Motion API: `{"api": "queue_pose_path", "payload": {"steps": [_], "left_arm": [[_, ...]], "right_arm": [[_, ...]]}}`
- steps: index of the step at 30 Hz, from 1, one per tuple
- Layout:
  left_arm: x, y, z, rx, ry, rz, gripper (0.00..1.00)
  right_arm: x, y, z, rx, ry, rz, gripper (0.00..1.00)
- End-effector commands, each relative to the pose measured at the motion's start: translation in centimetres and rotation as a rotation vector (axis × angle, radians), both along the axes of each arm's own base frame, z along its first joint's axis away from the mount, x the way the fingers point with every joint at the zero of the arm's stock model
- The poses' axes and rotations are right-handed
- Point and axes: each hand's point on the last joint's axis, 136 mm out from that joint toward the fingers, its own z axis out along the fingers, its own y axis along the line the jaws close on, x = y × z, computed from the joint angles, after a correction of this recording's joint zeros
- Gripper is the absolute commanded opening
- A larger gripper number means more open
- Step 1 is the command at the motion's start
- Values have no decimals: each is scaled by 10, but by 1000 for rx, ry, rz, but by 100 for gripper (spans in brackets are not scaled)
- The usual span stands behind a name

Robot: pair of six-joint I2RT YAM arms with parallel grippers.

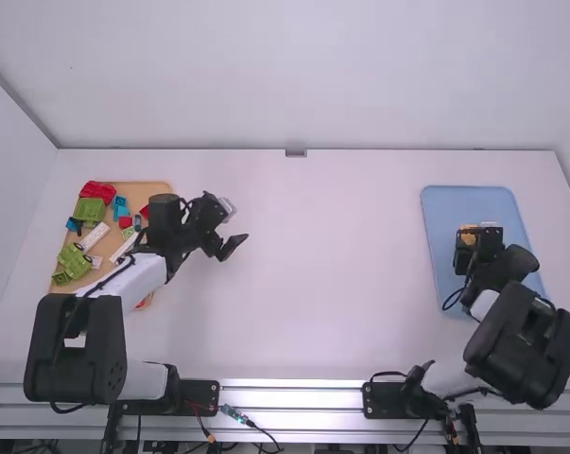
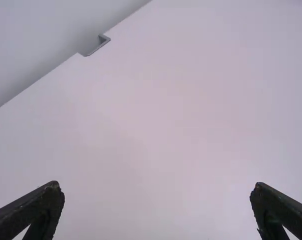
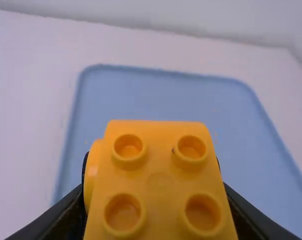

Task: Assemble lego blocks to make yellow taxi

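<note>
From where I stand, taking the surface [image 1: 313, 322] as a clock with twelve at its far edge, the yellow block [image 3: 161, 180] is over at three o'clock, above the blue tray [image 1: 455, 202]. It's glossy, smooth plastic, with four round, hollow-topped studs and a rounded bulge on one side. The right gripper [image 1: 468, 248] has it clamped, a black finger pressed to either side. The left gripper [image 1: 234, 228] hangs between nine and ten o'clock, its two dark fingers spread well apart with bare air between them. Out at nine o'clock lies a tan tray [image 1: 145, 192], with a loose jumble of plastic pieces: a red block [image 1: 97, 191] and a chunky green block [image 1: 91, 210] at its far end, slim white blocks [image 1: 94, 236] nearer its middle. The blue tray looks flat and matte, its corners rounded. The surface is plain white and smooth, with a small grey bracket [image 1: 296, 152] at twelve against a pale wall [image 1: 294, 76], and ridged metal rails [image 1: 289, 397] run along six o'clock, cables trailing over them.
</note>
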Motion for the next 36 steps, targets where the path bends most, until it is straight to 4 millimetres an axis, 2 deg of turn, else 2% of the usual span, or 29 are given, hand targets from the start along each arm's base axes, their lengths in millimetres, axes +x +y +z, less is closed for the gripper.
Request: {"api": "queue_pose_path", "payload": {"steps": [1, 8, 9, 12, 13, 14, 15, 16, 17, 23, 27, 29, 30, 31, 33, 36], "left_arm": [[-3, -3, 8, -12, -19, -8, 99], [-3, -3, 9, -26, -7, 4, 99], [-3, -3, 9, -26, -7, 3, 99], [-2, -1, 9, -26, -8, 10, 99], [-2, -2, 9, -26, -8, 8, 99], [-2, -2, 9, -26, -8, 8, 99], [-3, -3, 8, -24, -7, 6, 99], [-2, -2, 8, -22, -7, 10, 99], [-1, 2, 7, -15, -7, 26, 99], [0, 0, 9, -14, -15, 24, 99], [12, 8, 17, -71, -6, 128, 99], [19, 15, 24, -112, -9, 193, 99], [23, 17, 29, -140, -16, 221, 99], [24, 17, 29, -143, -17, 224, 99], [30, 21, 36, -191, -18, 286, 99], [37, 28, 43, -227, -27, 357, 99]], "right_arm": [[13, -10, -6, 48, 11, -4, 36], [38, -7, -38, 124, 112, 37, 32], [40, -6, -40, 131, 121, 40, 35], [41, -8, -44, 154, 155, 38, 55], [42, -8, -44, 161, 164, 38, 69], [42, -8, -44, 161, 164, 38, 69], [43, -9, -43, 162, 169, 37, 84], [43, -11, -43, 162, 176, 30, 94], [42, -15, -44, 154, 188, 13, 99], [41, -20, -43, 196, 214, -67, 100], [46, -13, -23, 196, 203, -64, 99], [47, -10, -3, 155, 203, -79, 99], [49, -4, 13, 141, 192, -88, 99], [49, -3, 15, 140, 189, -90, 99], [56, 13, 44, 138, 143, -81, 99], [61, 38, 69, 119, 99, -21, 99]]}}
